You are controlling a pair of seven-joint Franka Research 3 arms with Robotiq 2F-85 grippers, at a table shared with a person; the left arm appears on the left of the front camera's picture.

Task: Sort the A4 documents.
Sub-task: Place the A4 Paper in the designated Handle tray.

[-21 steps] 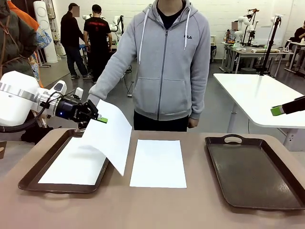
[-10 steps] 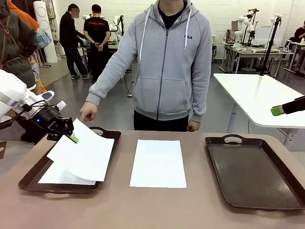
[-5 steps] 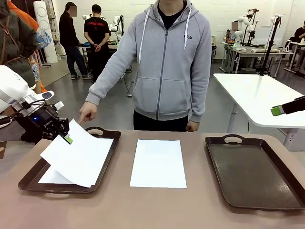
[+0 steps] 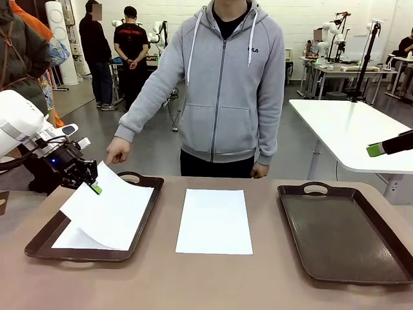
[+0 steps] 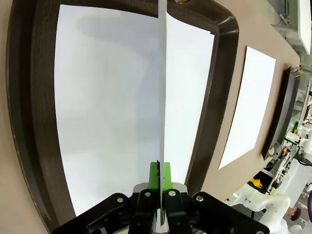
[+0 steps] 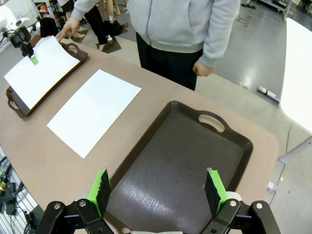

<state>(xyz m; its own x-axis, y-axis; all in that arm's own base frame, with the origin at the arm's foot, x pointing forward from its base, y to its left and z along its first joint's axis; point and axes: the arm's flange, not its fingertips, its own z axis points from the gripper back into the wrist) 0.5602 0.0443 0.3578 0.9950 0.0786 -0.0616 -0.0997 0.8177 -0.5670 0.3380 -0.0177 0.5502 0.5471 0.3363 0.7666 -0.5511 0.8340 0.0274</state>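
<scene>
1. While the left claw (image 4: 95, 188) is clamped on its upper left edge, the lifted sheet (image 4: 113, 210) slopes over the left tray (image 4: 40, 240). Its high side is at the claw and its near corner droops to the tray. In the left wrist view it shows edge-on, a thin white line running straight away from the green pads (image 5: 166, 174) along the tray's length.
2. Beneath it the flat sheet (image 4: 74, 239) lies in the same tray, plain white and smooth. Its long axis runs near to far, in line with the tray's long sides.
3. The left tray is dark brown and rectangular, with rounded corners, a raised rim and a cut-out handle at its far end. A person's hand (image 4: 118, 150) hangs just beyond that handle, one finger pointing down.
4. The middle sheet (image 4: 214, 221) lies flat on the matte brown desk (image 4: 161, 281), between the two trays and touching neither. It is white and blank, with its long axis near to far and one short edge toward the person.
5. The right tray (image 4: 342, 236) is the same dark brown handled shape, with a faint wood-like sheen on its floor.
6. The right claw (image 6: 158, 187) hangs above that tray with its jaws wide apart and nothing between them.
</scene>
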